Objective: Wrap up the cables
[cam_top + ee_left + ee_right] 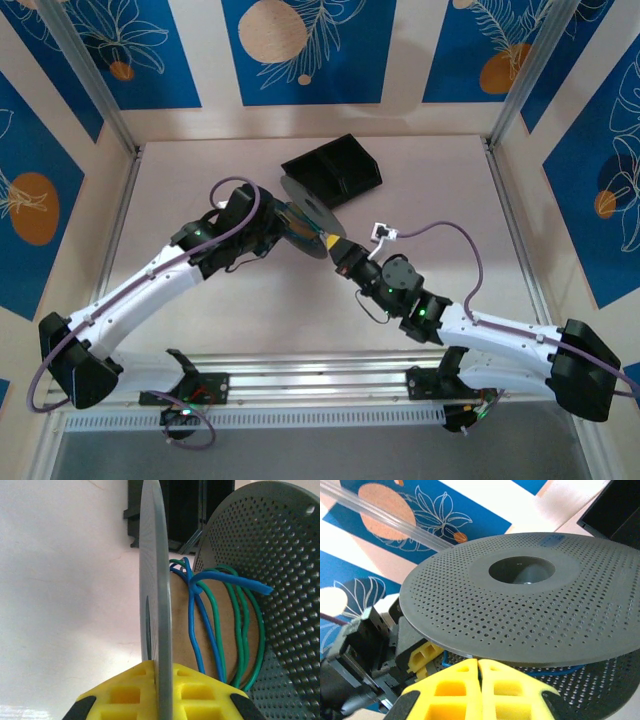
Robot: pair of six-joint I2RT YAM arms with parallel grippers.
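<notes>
Cables (196, 587), blue and green, lie in loose turns round the cardboard core (181, 630) of a spool (303, 222). The spool hangs above the middle of the worktop (440, 180), a little toward its far edge.

They look light, thin and limp yet springy: the turns stand off the core rather than lying snug. A blue tail (252, 586) sticks out free past a crossing that reads as a knot. I judge that tail the place to take hold, close to the crossing, since a pull there should draw the turns tight; further out it would likely just bend. The smooth sheath may slip in a pinch.

The left fingers (120, 692) are clamped on the rim of one perforated flange (156, 570), one finger on each face. The right fingers (452, 685) are pressed together with only a slit between, their tips beneath the rim of the upper flange (520, 610). Whether they pinch anything I cannot tell.

Room between the flanges is narrow. A black bin (335, 168) stands just beyond the spool toward the far edge. The left, right and near parts of the worktop offer open room.
</notes>
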